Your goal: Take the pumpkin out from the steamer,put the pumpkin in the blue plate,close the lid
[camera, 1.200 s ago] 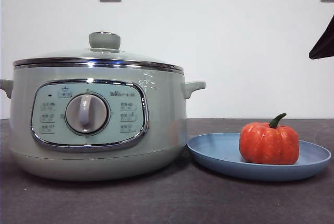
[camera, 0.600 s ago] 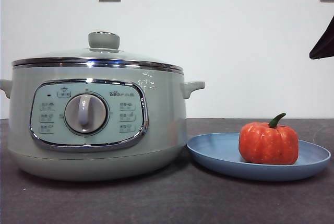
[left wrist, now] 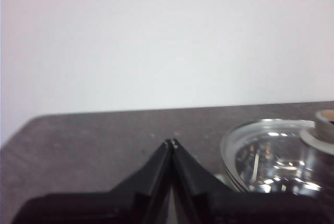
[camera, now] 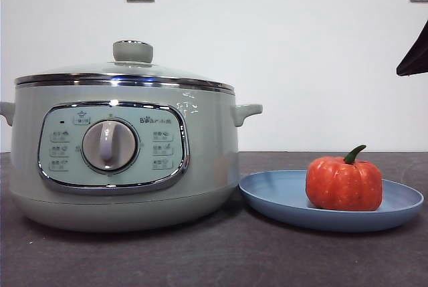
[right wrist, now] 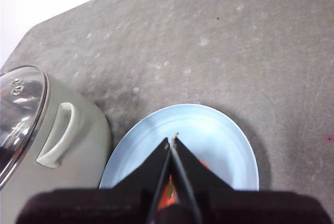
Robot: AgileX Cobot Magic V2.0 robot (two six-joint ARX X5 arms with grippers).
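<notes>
The pumpkin (camera: 344,183) is seated in the blue plate (camera: 281,193), the lid (camera: 124,73) set on the steamer (camera: 207,160) — left pincer (left wrist: 171,143) and right pincer (right wrist: 171,140) both clenched, nothing gripped.

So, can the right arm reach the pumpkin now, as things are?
Probably yes. The right gripper hangs shut above and to the right of the pumpkin, which sits uncovered on the blue plate. Nothing is between them, though the gripper must open first.

Large round sage-green electric steamer (camera: 124,156) toward the counter's (camera: 221,260) left edge, domed glass lid (camera: 127,73) seated on it, wide shallow light-blue plate (camera: 281,193) just beside it rightward, small orange ribbed pumpkin (camera: 344,183) on the plate.
</notes>
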